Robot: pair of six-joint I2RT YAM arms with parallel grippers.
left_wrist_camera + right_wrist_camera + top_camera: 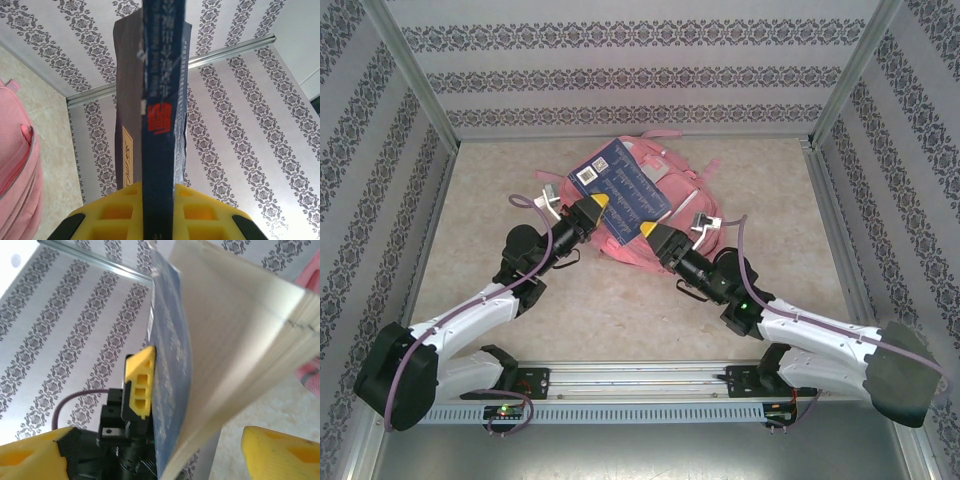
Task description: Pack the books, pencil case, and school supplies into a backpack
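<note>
While our left end effector clamps the flat, glossy navy book by its thin edge over the soft pink fabric backpack, our right end effector stands spread wide beside the pale page block.

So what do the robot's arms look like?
The left arm and right arm have white shells and chunky black joints. Purple cables loop along them. The fingers are bright yellow plastic with square hollows. A tiny green light glows on the right arm.
</note>
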